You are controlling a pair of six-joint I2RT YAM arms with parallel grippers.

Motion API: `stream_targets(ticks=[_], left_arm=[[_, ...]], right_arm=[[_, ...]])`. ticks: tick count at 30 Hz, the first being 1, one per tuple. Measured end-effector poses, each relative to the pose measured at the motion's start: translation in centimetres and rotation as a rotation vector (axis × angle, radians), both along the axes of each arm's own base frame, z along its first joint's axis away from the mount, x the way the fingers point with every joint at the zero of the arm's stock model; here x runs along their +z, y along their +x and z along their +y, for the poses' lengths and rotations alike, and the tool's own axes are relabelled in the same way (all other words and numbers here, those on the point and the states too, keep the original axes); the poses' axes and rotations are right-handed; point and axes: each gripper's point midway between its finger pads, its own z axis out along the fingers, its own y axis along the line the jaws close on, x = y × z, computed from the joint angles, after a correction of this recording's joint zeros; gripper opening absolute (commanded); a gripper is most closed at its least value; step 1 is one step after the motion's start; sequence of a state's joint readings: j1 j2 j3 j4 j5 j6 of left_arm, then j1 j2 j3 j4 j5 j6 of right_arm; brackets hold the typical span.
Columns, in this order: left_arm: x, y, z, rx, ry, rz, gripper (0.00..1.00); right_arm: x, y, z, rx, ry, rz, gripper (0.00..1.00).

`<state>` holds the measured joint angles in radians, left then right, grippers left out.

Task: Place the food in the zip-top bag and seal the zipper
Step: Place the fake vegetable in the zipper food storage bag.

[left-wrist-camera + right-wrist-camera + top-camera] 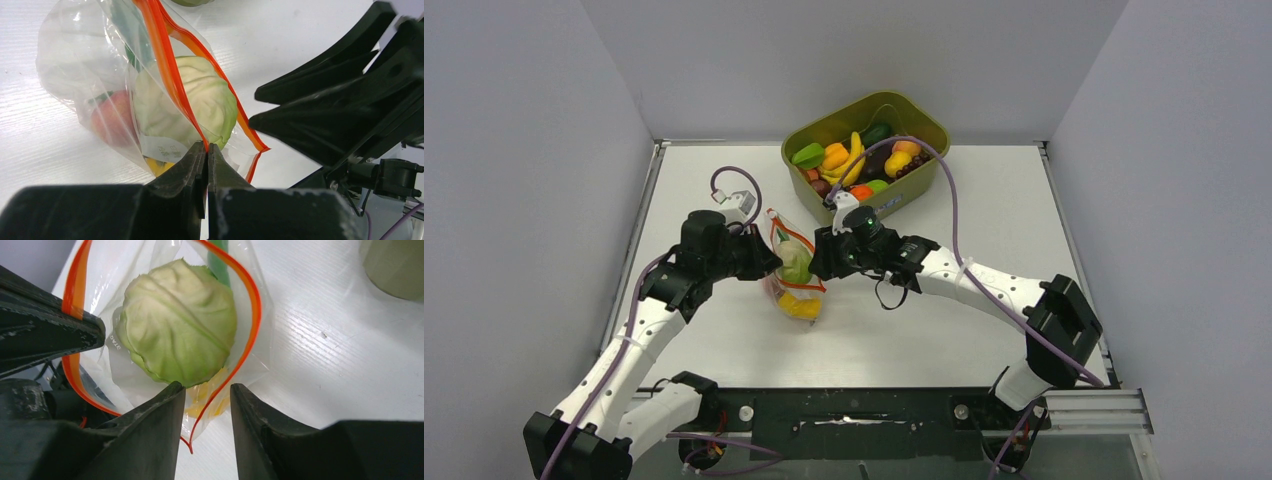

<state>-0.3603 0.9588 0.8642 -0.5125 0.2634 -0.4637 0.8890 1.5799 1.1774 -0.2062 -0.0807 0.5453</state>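
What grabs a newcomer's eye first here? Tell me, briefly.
The clear bag is held mid-table, its mouth open and a pale cabbage filling it. The left hand is shut on the orange zipper, while the right hand is open astride the opposite rim. Behind, an olive tub brims with bright toy food.

An olive-green plastic tub (916, 192) stands at the far edge of the white table (1004, 220), between grey walls (524, 150).

Yellow pepper (209, 396) below cabbage (177, 327)
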Motion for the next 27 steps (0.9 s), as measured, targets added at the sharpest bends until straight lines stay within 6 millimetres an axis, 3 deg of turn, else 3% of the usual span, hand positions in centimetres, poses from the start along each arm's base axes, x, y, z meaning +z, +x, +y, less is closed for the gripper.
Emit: stream_targets(ticks=[5, 13, 27], left_arm=[[-0.5, -0.1, 0.1, 0.002, 0.005, 0.009, 0.00], [-0.5, -0.1, 0.1, 0.002, 0.005, 0.009, 0.00], [-0.4, -0.1, 0.1, 0.001, 0.004, 0.009, 0.00]], right_arm=[[1.6, 1.2, -1.0, -0.059, 0.080, 0.014, 0.33], [1.3, 1.0, -0.8, -0.074, 0.103, 0.056, 0.29], [-4.0, 0.9, -0.2, -0.080, 0.022, 0.161, 0.23]])
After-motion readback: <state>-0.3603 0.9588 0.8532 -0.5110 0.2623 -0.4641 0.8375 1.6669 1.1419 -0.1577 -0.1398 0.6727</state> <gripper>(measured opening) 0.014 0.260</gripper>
